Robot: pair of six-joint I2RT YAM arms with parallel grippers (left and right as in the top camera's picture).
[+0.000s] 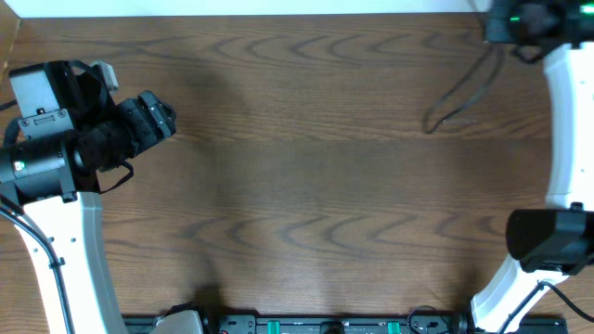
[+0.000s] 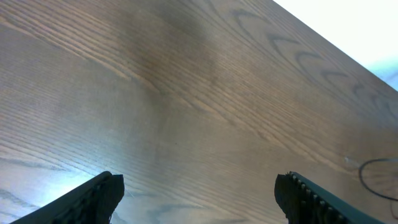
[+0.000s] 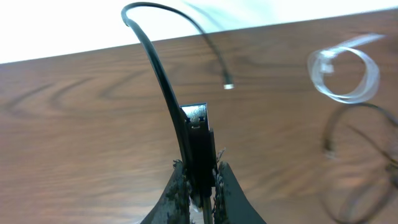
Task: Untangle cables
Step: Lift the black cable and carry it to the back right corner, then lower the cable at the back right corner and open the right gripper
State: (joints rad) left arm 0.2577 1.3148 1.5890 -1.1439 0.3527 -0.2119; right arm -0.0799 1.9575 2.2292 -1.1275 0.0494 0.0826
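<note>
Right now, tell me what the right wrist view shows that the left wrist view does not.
Only the right wrist view: the right gripper shut on the plug of a black cable, a coiled white cable, and a second black cable below it. Only the left wrist view: the left gripper, open and empty. Both: the wooden table, and a thin dark loop at the left wrist view's right edge may be one of those cables.

overhead camera looks straight down on most of the worktop (image 1: 306, 167), from well above. left wrist camera rides high behind the left pincer (image 2: 199, 183), facing across bare wood to the far edge. right wrist camera sits close above the right pincer (image 3: 200, 171); its black cable (image 3: 155, 65) shows overhead too.
</note>
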